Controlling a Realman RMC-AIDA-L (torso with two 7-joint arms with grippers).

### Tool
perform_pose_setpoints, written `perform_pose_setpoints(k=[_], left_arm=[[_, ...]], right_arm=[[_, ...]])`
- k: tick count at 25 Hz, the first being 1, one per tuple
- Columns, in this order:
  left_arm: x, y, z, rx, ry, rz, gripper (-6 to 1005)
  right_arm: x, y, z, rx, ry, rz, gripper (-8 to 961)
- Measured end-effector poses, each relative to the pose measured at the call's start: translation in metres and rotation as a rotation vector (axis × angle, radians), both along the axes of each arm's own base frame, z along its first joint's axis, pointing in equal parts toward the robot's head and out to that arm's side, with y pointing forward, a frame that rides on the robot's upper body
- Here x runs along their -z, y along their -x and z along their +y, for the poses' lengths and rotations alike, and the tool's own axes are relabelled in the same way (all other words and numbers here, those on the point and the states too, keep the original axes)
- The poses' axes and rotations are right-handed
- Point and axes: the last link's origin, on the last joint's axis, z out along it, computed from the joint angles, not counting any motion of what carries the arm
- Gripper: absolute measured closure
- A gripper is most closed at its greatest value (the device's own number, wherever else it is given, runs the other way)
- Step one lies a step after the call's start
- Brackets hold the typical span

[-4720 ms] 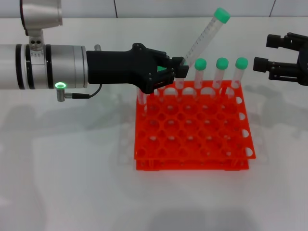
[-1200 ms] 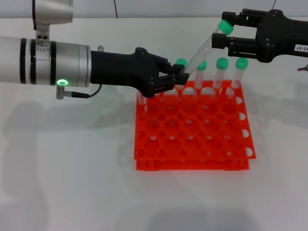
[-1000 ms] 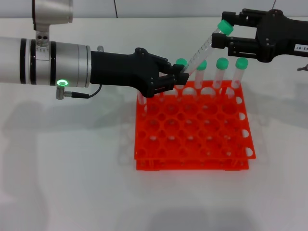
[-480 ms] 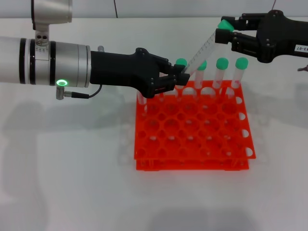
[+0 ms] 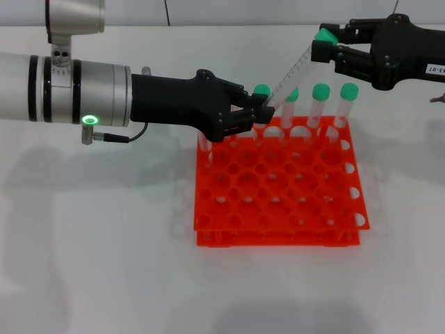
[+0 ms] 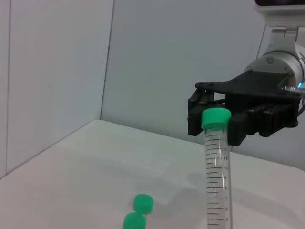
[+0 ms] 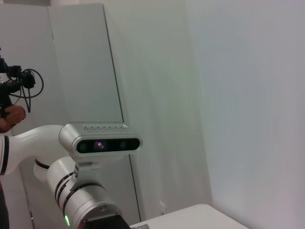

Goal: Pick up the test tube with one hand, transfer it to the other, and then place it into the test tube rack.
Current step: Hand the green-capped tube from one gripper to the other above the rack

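Observation:
The test tube is clear with a green cap and tilts up to the right above the back of the orange-red rack. My left gripper is shut on its lower end. My right gripper has closed on its capped top end. In the left wrist view the tube stands upright, with the right gripper clamped at its green cap. The tube's bottom tip is hidden by the left fingers.
Several more green-capped tubes stand in the rack's back row; others at the back left are partly hidden by my left gripper. Two of their caps show in the left wrist view. The right wrist view shows my left arm, walls and part of a person at the left edge.
My right gripper came in from the right to the tube's cap, stood open around it a second ago, and has now closed on it. The left gripper has held still.

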Motion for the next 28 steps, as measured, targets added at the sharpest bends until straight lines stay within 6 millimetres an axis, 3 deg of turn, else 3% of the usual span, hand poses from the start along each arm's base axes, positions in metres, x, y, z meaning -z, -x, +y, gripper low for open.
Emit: perform_pose_setpoints(k=[28], left_arm=[[0.0091, -0.0007, -0.0056, 0.008, 0.033, 0.016, 828]], right_arm=[[0.0017, 0.0021, -0.004, -0.018, 0.02, -0.006, 677]])
